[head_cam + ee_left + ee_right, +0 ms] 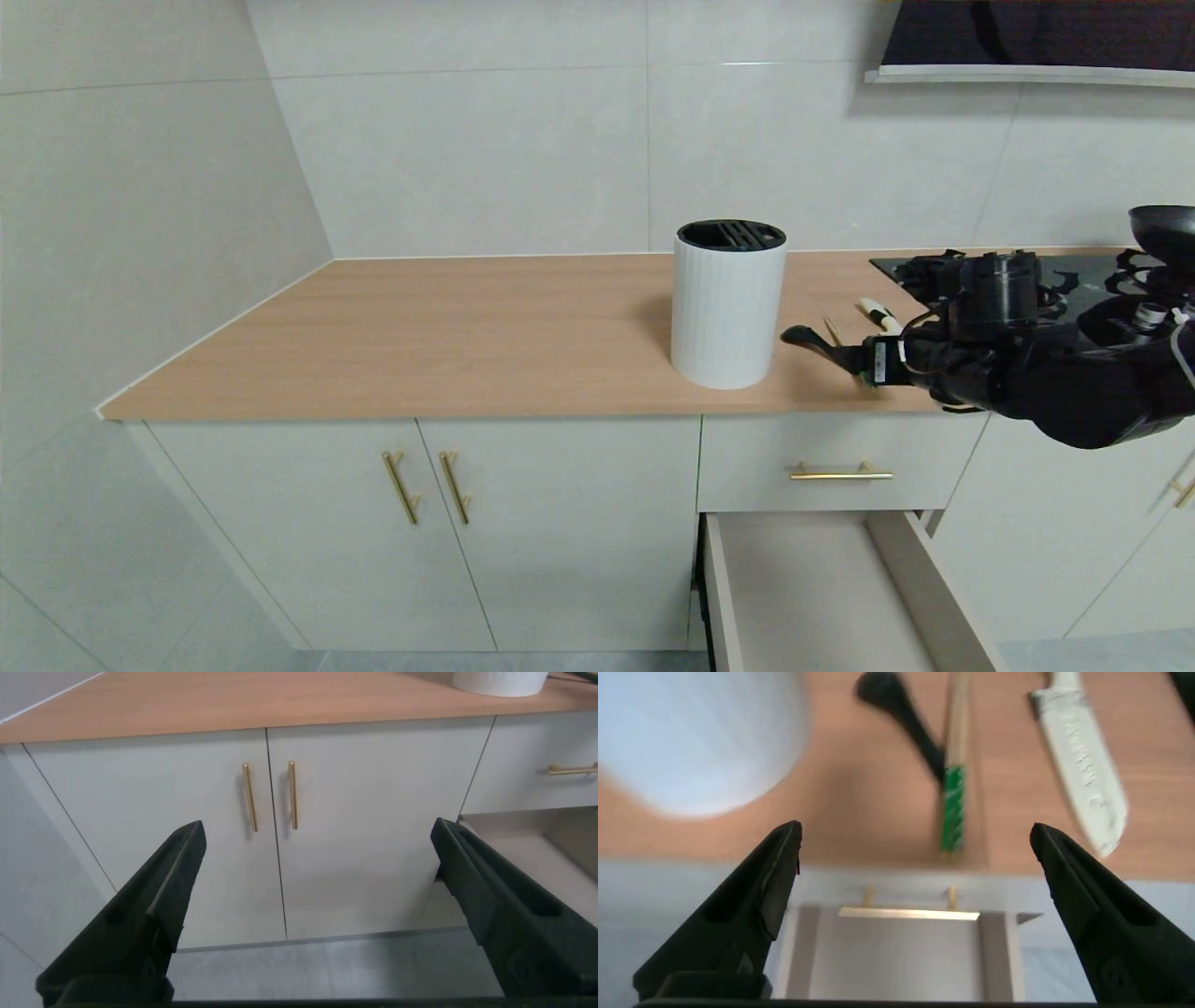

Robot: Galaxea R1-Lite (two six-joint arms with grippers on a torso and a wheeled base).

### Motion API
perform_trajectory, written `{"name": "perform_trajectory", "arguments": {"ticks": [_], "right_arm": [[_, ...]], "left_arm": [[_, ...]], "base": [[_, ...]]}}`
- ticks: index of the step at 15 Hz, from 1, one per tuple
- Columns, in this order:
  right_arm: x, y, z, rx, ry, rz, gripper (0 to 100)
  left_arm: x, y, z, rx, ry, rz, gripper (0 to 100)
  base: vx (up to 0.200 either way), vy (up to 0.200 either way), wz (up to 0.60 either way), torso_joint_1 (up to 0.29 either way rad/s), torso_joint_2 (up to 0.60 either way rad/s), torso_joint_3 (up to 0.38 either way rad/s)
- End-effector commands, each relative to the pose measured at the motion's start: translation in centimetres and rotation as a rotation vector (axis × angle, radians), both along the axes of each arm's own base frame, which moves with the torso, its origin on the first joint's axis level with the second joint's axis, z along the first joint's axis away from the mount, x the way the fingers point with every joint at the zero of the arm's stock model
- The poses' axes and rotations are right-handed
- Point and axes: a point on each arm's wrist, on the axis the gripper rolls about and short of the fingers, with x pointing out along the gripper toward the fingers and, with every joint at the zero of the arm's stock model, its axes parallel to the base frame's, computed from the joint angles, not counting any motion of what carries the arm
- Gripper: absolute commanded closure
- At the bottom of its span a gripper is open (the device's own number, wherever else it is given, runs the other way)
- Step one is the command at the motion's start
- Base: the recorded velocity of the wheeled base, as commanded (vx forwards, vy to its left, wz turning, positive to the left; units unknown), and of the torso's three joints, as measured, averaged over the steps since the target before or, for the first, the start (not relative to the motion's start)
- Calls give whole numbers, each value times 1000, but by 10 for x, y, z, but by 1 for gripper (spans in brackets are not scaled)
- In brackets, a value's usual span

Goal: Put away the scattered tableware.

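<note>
Right gripper (915,838): your fingers are spread wide with nothing between them. It hangs over the front edge of the counter (467,327), facing the scattered tableware.
Black spoon (898,714): the nearest piece in line with your gripper. It lies flat on the wood with its bowl towards the white holder and its handle running back against the chopsticks.
Chopsticks (952,775): a pair with a green band lies just beside the spoon. They point from the counter edge towards the wall.
White knife (1083,761): it lies flat on the far side of the chopsticks, apart from them and close to the hob.
White holder (728,313): a tall ribbed cylinder with a black slotted top stands upright just beside the spoon's bowl. It is the bulkiest thing next to your reach.
Drawers: the upper drawer (840,457) with the gold handle is closed. The lower drawer (719,597) is pulled out right under your right arm, jutting past the counter front.
Hob (910,273): a black cooktop is set into the counter behind your arm, with a dark pan (1162,224) at the far right.
Left gripper (316,833): your fingers are also spread and hold nothing. It sits low, facing the cabinet doors (374,831) and their two gold handles.
</note>
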Motion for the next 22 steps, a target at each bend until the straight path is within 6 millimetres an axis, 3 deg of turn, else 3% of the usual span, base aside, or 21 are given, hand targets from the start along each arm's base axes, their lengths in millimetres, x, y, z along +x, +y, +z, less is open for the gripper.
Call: {"name": "perform_trajectory", "arguments": {"ticks": [1,7,20,21,22], "right_arm": [[11,-7,-15,-6,20,-26,0],[28,-6,-48,-33,73,-61,0],[45,-12,-63,-29,58,-94,0],[45,-12,-63,-28,57,-94,100],[45,-12,-63,-28,57,-94,100]], "left_arm": [[0,0,0,0,2,0,0],[0,0,0,0,2,0,0],[0,0,0,0,2,0,0],[0,0,0,0,2,0,0],[0,0,0,0,2,0,0]], "base": [[0,0,0,0,0,0],[0,0,0,0,0,0],[0,0,0,0,0,0],[0,0,0,0,0,0],[0,0,0,0,0,0]]}}
